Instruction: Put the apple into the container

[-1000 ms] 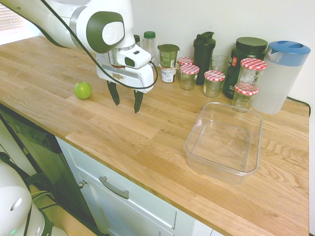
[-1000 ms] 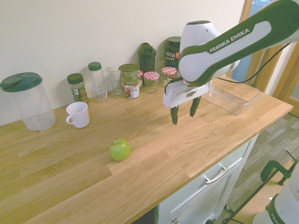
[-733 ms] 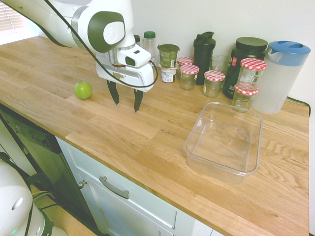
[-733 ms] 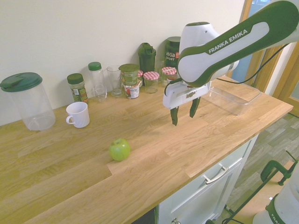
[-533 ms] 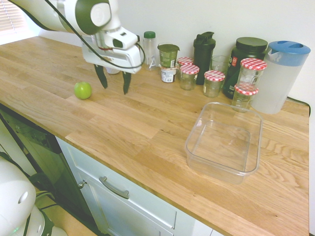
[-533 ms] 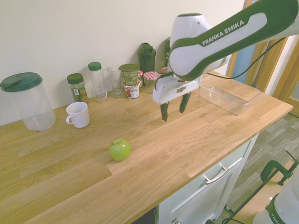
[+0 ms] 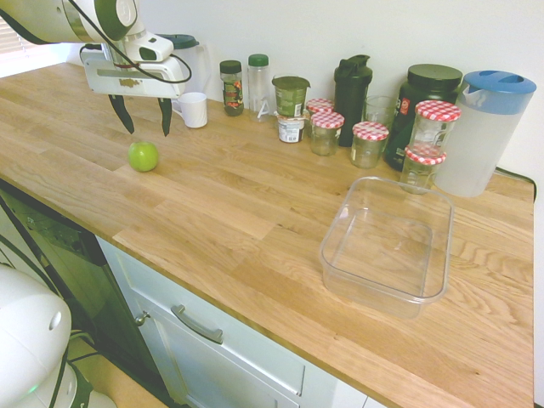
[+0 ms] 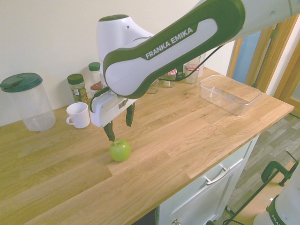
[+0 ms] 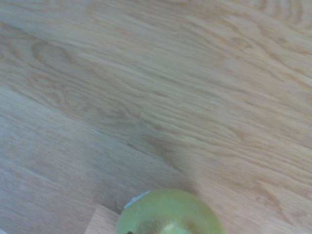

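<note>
Since a second ago the gripper (image 7: 142, 120) has swept across the worktop from a spot midway along it to a place right above the apple (image 7: 143, 155), while the apple itself has not shifted. Its fingers stand wide apart, pointing down, with nothing between them.

That small green apple sits on the wooden worktop (image 7: 255, 212) just below the fingertips; in the second exterior view one finger tip appears almost to touch the apple's (image 8: 120, 150) top, though whether it does cannot be told. The wrist view shows the apple (image 9: 168, 212) close by, only partly in frame, so the tool seems slightly off centre over it.

As for progress, the approach looks nearly done, but no grasp has been made. Still to come, by my reckoning: lowering around the fruit, closing, lifting, carrying it away to the container (image 7: 387, 245), and letting go. That clear tub lies well apart from the tool, far along the worktop, and holds nothing.

Near the gripper, toward the wall, stands a white mug (image 7: 193, 109); further off are jars with red-checked lids (image 7: 370, 142) and a pitcher with a blue lid (image 7: 486, 129).

Readable writing: "FRANKA EMIKA" runs along the arm (image 8: 171, 36). Labels on the bottles and jars are too small to read.
</note>
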`<state>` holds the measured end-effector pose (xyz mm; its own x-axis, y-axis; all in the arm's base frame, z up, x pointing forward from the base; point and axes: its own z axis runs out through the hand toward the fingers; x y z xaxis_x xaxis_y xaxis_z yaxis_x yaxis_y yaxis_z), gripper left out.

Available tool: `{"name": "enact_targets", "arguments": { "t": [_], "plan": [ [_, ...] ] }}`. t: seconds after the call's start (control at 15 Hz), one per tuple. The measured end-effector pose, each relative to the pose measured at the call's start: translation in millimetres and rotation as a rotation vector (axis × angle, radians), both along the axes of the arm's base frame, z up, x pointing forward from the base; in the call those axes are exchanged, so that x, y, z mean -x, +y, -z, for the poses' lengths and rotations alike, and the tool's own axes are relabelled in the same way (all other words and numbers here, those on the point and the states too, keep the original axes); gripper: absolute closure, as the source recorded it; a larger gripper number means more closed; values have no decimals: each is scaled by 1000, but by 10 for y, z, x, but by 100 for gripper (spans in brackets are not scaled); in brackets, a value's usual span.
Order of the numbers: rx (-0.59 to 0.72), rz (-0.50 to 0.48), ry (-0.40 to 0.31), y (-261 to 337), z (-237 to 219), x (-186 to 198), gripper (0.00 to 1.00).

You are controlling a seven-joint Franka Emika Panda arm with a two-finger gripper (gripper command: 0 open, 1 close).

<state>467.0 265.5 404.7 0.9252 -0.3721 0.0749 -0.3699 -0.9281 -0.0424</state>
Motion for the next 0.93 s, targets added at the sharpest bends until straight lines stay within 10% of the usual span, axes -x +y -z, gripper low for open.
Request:
{"name": "enact_targets", "arguments": {
  "t": [0.73, 0.8, 0.93],
  "plan": [
    [77, -93, 86, 321, 493, 64, 0],
    [77, -95, 87, 329, 526, 60, 100],
    [78, -98, 90, 341, 544, 67, 100]
  ]
}}
